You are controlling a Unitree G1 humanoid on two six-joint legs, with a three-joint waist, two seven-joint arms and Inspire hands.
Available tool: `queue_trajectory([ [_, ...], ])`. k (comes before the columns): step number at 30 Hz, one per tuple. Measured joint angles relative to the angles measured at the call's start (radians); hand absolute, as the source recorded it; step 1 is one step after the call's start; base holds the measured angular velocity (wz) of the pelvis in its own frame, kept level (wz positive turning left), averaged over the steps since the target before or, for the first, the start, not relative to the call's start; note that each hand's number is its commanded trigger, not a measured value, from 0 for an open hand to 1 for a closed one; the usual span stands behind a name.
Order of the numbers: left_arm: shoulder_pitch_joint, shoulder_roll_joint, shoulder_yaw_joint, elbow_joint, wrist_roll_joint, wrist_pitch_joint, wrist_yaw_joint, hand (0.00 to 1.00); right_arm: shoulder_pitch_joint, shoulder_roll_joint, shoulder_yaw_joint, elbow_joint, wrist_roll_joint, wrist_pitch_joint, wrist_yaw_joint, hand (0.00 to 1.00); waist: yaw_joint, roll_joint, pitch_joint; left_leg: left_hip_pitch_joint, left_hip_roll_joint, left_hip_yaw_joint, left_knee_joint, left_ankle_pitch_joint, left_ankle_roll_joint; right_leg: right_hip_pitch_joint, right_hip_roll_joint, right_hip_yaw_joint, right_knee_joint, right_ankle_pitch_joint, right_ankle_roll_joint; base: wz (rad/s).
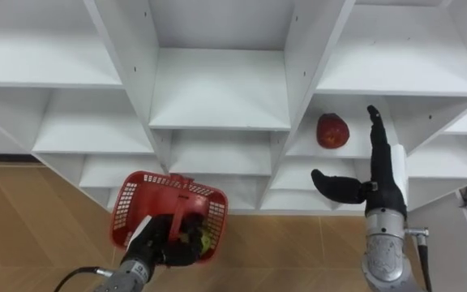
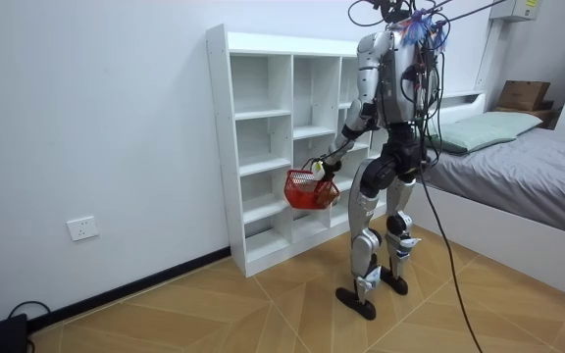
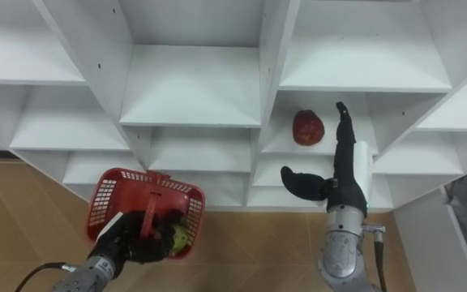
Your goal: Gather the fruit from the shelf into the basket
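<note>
The robot stands facing the white open-compartment shelf unit (image 1: 217, 89), on the wood-pattern floor (image 1: 23, 219). The left hand (image 1: 162, 243) is held low in front of the unit, fingers curled round the handle of the red plastic mesh basket (image 1: 124, 212). One yellow-green fruit (image 1: 203, 238) lies in the basket, partly hidden by the hand. This suggests that part of the collection is done. One round dark-red fruit (image 1: 332, 130) rests on a shelf in the second column from the right and is not yet collected. The other compartments in the eye views show no fruit. The right hand (image 1: 382, 180) is raised in front of that compartment, fingers straight and together, thumb spread wide to the side, holding nothing. It is just beside the dark-red fruit on the fruit's right, and apart from it. Remaining steps, as judged: close the right hand round the dark-red fruit, then transfer it to the basket.
</note>
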Motion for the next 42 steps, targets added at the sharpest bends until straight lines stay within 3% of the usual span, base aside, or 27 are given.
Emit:
queue_trajectory([
  [13, -0.001, 0.000, -0.017, 0.017, -0.002, 0.001, 0.012, 1.00, -0.042, 0.000, -0.006, 0.108, 0.116, -0.002, -0.045, 0.00, -0.002, -0.003, 0.0019, -0.002, 0.000, -0.001, 0.000, 0.000, 0.000, -0.001, 0.000, 0.000, 0.000, 0.000, 0.000, 0.00],
  [18, 0.004, 0.002, -0.015, 0.048, -0.001, 0.002, 0.013, 1.00, -0.069, -0.021, -0.013, 0.112, 0.132, -0.009, -0.075, 0.00, 0.000, -0.004, 0.0018, -0.018, 0.000, -0.008, 0.007, 0.000, 0.000, -0.013, -0.001, -0.008, 0.003, 0.000, 0.000, 0.04],
  [23, 0.004, 0.004, -0.015, 0.044, 0.000, 0.002, 0.011, 1.00, -0.129, -0.044, -0.029, 0.118, 0.173, -0.019, -0.087, 0.00, 0.004, -0.009, 0.0051, -0.029, 0.000, -0.019, 0.017, 0.000, 0.000, -0.016, -0.002, -0.017, 0.003, 0.000, -0.001, 0.06],
  [31, -0.001, 0.005, -0.014, 0.045, 0.005, 0.005, 0.009, 1.00, -0.162, -0.046, -0.067, 0.162, 0.266, -0.018, -0.082, 0.00, 0.026, -0.016, 0.0107, -0.047, -0.002, -0.028, 0.019, 0.000, 0.000, -0.026, -0.004, -0.028, 0.002, 0.000, -0.001, 0.04],
  [42, -0.006, 0.007, -0.018, 0.044, 0.005, 0.031, -0.010, 1.00, -0.234, -0.046, -0.079, 0.239, 0.273, -0.018, -0.076, 0.00, 0.031, -0.017, 0.0113, -0.080, -0.004, -0.031, 0.038, 0.000, 0.000, -0.054, -0.011, -0.044, 0.029, -0.012, -0.002, 0.04],
])
